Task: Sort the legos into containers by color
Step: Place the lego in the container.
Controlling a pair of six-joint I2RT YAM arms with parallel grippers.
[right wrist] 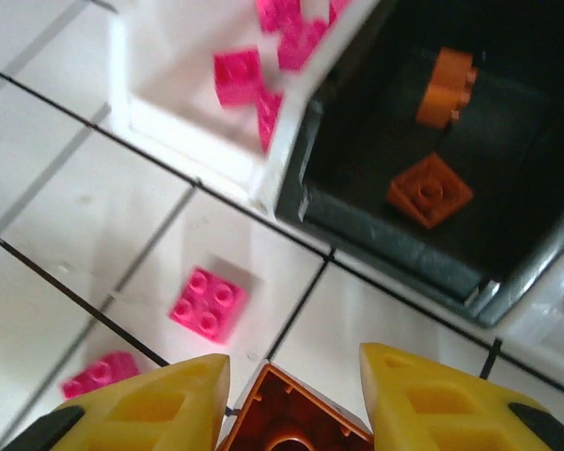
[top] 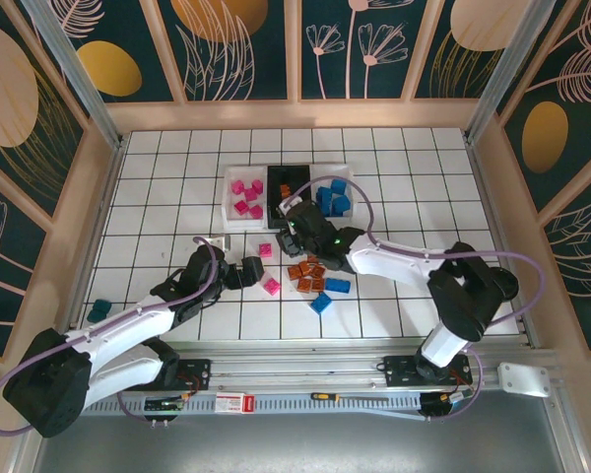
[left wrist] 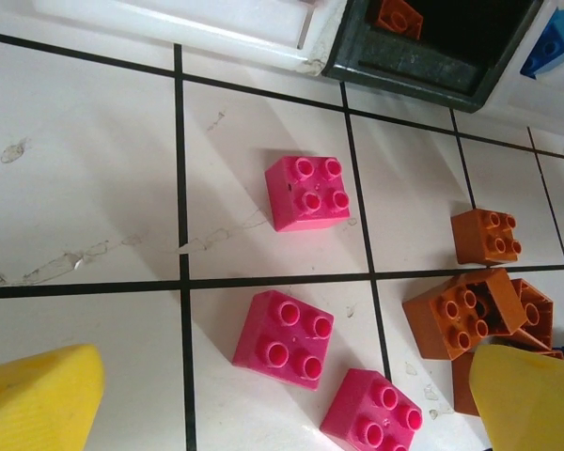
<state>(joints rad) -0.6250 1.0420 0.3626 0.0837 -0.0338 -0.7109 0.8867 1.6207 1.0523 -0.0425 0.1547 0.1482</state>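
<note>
At the back stand three bins: a white bin (top: 230, 207) with pink legos, a black bin (top: 276, 175) with orange ones, and a white bin (top: 356, 192) with blue ones. My right gripper (top: 289, 235) hovers just in front of the black bin (right wrist: 395, 230), shut on an orange lego (right wrist: 296, 418) held hollow side up. My left gripper (top: 246, 271) is open low over the floor. Its yellow fingers (left wrist: 38, 404) straddle two pink legos (left wrist: 283, 339), and a third pink lego (left wrist: 307, 193) lies farther off. Loose orange legos (top: 308, 274) and blue legos (top: 337, 286) lie mid-table.
Two orange legos (right wrist: 430, 190) lie inside the black bin. A pink lego (right wrist: 207, 303) sits on the tiles below my right gripper. Orange legos (left wrist: 461, 315) lie right of my left gripper. A teal object (top: 98, 310) rests by the left wall.
</note>
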